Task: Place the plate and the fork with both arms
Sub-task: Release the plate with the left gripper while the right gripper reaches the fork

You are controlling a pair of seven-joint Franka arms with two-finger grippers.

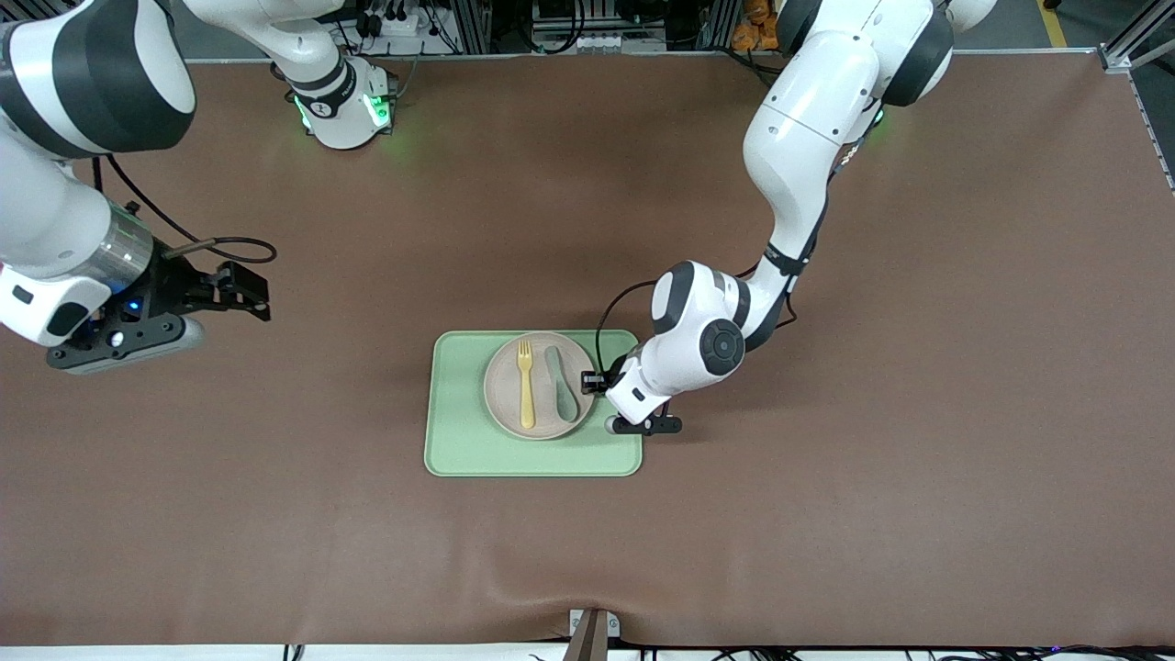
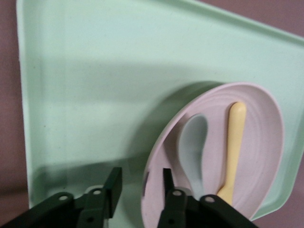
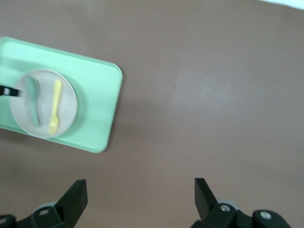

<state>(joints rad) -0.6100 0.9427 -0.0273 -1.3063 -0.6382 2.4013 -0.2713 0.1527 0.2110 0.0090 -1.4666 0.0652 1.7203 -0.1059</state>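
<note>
The pale pink plate (image 1: 500,386) sits on the light-green tray (image 1: 459,422). The yellow fork (image 1: 526,384) lies in the plate beside a grey-green spoon (image 1: 562,381). My left gripper (image 1: 595,381) is low at the plate's edge toward the left arm's end. In the left wrist view it (image 2: 141,185) is open astride the plate's rim (image 2: 263,142), one finger over the tray (image 2: 95,95), one inside the plate near the spoon (image 2: 192,147) and fork (image 2: 233,147). My right gripper (image 1: 243,296) is open and empty, held above the bare table toward the right arm's end.
The right wrist view shows its open gripper (image 3: 141,194) over brown table mat, with the tray (image 3: 99,95), plate (image 3: 45,100) and fork (image 3: 56,107) farther off. A small bracket (image 1: 592,633) sits at the table's front edge.
</note>
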